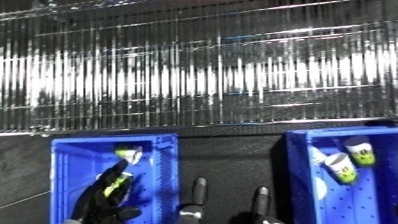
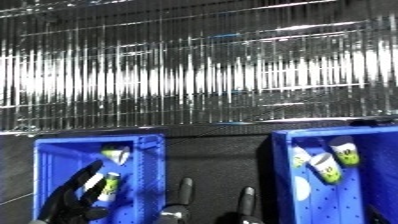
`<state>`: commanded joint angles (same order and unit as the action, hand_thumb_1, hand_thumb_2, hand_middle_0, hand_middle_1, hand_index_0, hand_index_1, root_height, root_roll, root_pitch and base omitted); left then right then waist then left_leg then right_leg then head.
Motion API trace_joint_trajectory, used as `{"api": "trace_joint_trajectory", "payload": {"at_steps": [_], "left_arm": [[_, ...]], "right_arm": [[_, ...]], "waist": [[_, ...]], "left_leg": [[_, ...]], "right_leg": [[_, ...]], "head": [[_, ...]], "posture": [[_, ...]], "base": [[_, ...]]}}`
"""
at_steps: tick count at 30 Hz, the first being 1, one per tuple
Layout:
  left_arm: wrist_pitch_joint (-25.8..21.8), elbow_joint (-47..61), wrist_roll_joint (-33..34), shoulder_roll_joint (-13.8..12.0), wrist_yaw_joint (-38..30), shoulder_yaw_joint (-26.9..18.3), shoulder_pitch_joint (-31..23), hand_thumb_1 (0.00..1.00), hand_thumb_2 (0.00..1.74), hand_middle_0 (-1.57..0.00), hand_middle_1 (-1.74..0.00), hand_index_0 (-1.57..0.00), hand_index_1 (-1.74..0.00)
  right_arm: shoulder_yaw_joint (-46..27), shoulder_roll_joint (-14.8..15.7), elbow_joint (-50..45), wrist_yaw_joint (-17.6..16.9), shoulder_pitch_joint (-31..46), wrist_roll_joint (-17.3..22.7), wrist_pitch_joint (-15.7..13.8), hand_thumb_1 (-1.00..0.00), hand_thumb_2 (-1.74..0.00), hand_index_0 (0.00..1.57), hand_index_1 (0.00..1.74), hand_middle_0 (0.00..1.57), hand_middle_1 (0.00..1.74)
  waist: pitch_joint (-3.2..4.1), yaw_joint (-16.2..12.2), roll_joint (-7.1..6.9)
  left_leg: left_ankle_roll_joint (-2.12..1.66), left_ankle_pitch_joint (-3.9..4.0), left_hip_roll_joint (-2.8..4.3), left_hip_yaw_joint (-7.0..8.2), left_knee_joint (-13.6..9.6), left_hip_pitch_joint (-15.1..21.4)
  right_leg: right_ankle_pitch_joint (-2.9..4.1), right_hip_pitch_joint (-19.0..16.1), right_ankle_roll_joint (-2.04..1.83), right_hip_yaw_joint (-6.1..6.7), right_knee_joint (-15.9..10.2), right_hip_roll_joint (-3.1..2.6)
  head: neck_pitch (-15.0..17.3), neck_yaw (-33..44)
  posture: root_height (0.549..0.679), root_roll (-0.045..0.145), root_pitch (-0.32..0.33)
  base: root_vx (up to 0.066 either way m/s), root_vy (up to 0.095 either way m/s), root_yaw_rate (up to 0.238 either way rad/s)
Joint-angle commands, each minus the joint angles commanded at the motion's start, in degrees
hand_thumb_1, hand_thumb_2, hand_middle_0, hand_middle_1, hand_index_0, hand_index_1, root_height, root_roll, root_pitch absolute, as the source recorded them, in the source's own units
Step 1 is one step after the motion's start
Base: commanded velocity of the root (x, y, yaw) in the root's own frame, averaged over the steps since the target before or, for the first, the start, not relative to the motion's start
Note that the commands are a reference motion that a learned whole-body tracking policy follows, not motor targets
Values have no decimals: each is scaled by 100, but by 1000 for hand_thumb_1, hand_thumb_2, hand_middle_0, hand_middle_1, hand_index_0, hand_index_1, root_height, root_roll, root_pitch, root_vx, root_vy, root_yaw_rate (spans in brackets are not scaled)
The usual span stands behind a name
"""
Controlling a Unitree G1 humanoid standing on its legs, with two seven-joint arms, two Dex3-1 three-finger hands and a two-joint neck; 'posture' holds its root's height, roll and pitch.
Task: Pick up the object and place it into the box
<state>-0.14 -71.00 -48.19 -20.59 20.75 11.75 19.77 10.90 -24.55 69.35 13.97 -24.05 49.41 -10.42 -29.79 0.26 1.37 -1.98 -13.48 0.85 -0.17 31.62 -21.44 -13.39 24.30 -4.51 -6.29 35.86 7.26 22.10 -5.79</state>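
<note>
Two blue bins stand on a black table. Over the left bin point(image 2: 43, 165) my left hand point(image 1: 99, 202) reaches in with its fingers stretched out. A small white object with a yellow-green label point(image 2: 108, 183) lies right against those fingers, and I cannot tell whether it rests on the bin floor. A second such object point(image 1: 130, 153) lies further back in the same bin. Between the bins, at the lower edge, two dark upright parts point up; my right hand point(image 1: 197, 190) is not in view.
The right bin point(image 1: 300, 190) holds several similar white and yellow-green objects point(image 1: 342, 168). A shiny ribbed metallic wall point(image 1: 195, 70) rises just behind the table. Black tabletop point(image 1: 231, 155) shows between the bins.
</note>
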Motion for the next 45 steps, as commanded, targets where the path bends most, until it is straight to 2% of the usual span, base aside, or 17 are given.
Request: {"api": "trace_joint_trajectory", "payload": {"at_steps": [6, 9, 15, 20, 23, 27, 33, 34, 40, 45], "left_arm": [[-95, -69, 180, -4, -411, 11, 31, 0, 0, 0, 0, 0, 0], [-69, -84, 236, -7, -476, 8, 26, 0, 0, 0, 0, 0, 0], [-61, -144, 520, -22, -592, 52, 68, 0, 0, 0, 0, 0, 0], [-152, -172, 1136, -24, -697, 159, 37, 0, 0, 0, 0, 0, 0], [-170, -197, 1516, -2, -754, 255, 0, 0, 0, 0, 0, 0, 0], [-66, -252, 1762, 42, -787, 335, -85, 0, 0, 0, 0, 0, 0], [94, -385, 1889, 106, -771, 261, -297, 0, 0, 0, 0, 0, 0], [123, -410, 1930, 114, -762, 233, -352, 0, 0, 0, 0, 0, 0], [240, -534, 2211, 172, -686, 60, -741, 0, 0, 0, 0, 0, 0], [297, -639, 2452, 225, -598, -61, -1029, 0, 0, 0, 0, 0, 0]], "right_arm": [[57, -9, 71, -133, -32, -236, 110, 0, 0, 0, 0, 0, 0], [94, 9, 69, -120, -25, -302, 95, 0, 0, 0, 0, 0, 0], [193, 28, 74, -98, -125, -438, 137, 0, 0, 0, 0, 0, 0], [234, 62, 77, -56, -101, -513, 182, 0, 0, 0, 0, 0, 0], [252, 101, 115, -16, -34, -587, 204, 0, 0, 0, 0, 0, 0], [292, 164, 185, 20, 84, -659, 283, 0, 0, 0, 0, 0, 0], [279, 267, 316, 99, 368, -776, 386, 0, 0, 0, 0, 0, 0], [264, 288, 342, 116, 447, -798, 405, 0, 0, 0, 0, 0, 0], [183, 415, 453, 172, 892, -989, 535, 0, 0, 0, 0, 0, 0], [130, 521, 588, 195, 1138, -1159, 641, 0, 0, 0, 0, 0, 0]], "waist": [[0, -23, -40], [0, -10, -61], [0, 17, -84], [8, 24, -90], [70, 32, -98], [254, 49, -123], [613, 79, -174], [693, 82, -183], [1189, 105, -210], [1555, 138, -208]], "left_leg": [[22, -90, 6, 47, 129, 26], [31, -110, 14, 67, 166, 31], [28, -75, 14, 66, 67, 118], [15, -22, 15, 41, -110, 318], [-5, 31, 25, 29, -275, 471], [-48, 131, 43, 16, -585, 719], [-143, 343, 95, 13, -1245, 1209], [-163, 383, 113, 12, -1378, 1312], [-283, 598, 228, 43, -2146, 1920], [-349, 732, 305, 99, -2664, 2308]], "right_leg": [[7, -46, 17, 20, 9, -10], [1, -64, 23, 15, 27, -10], [4, -141, 24, 13, -38, -30], [0, -310, 27, 18, -152, -47], [14, -451, 15, 12, -293, -47], [67, -694, -15, -10, -595, -47], [174, -1212, -65, -76, -1236, -77], [197, -1328, -73, -92, -1371, -85], [322, -2016, -125, -179, -2157, -130], [437, -2468, -166, -240, -2696, -153]], "head": [[50, -353], [33, -394], [94, -530], [181, -478], [294, -406], [565, -253], [1147, 1], [1324, 47], [1876, 146], [2371, 219]], "posture": [[648, 39, 24], [648, 38, 23], [650, 38, 23], [652, 39, 12], [655, 40, 7], [659, 41, 4], [667, 39, -2], [668, 39, -4], [674, 36, -14], [676, 34, -20]], "base": [[21, 2, -91], [15, -6, -58], [4, -5, -18], [6, 1, 5], [16, 3, 1], [37, 1, 4], [65, -8, 20], [117, -21, 52], [139, -16, 34], [128, -9, -7]]}}
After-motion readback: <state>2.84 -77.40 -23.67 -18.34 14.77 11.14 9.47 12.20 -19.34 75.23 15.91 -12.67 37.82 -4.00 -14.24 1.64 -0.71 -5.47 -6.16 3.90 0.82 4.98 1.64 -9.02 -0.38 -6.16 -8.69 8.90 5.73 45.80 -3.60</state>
